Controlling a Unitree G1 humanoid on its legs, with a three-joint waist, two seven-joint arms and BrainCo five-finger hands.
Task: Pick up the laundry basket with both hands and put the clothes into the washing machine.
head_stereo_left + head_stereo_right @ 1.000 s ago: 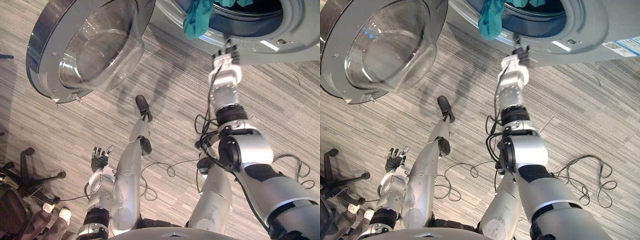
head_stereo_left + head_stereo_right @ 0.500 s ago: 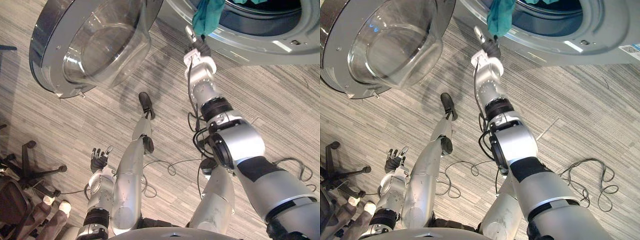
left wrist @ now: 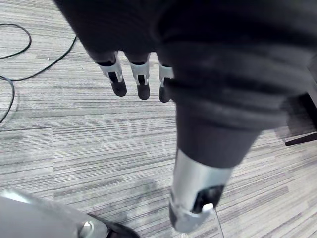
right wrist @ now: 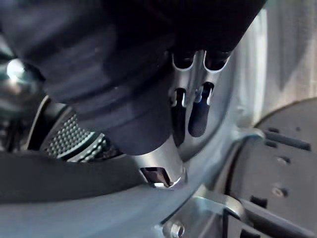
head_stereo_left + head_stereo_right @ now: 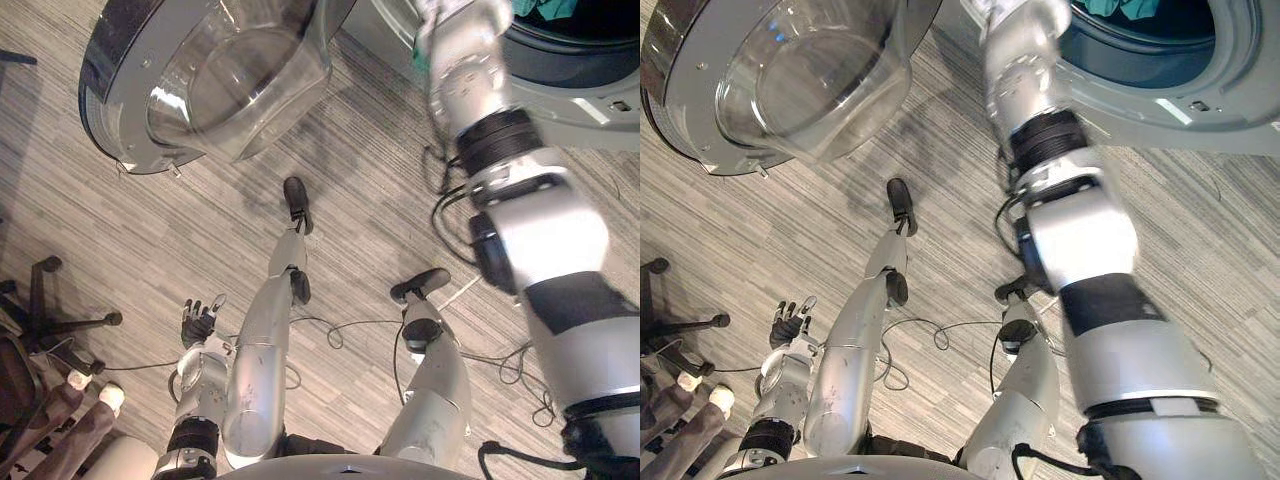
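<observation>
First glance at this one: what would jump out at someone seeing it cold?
The round washing machine door stands wide open at upper left, its glass bowl bulging out, beside the washing machine, where teal clothes lie inside the mouth. The right arm stretches up to that mouth, with the right hand open close to its rim. The left hand hangs open low down, near a person's shoes.
</observation>
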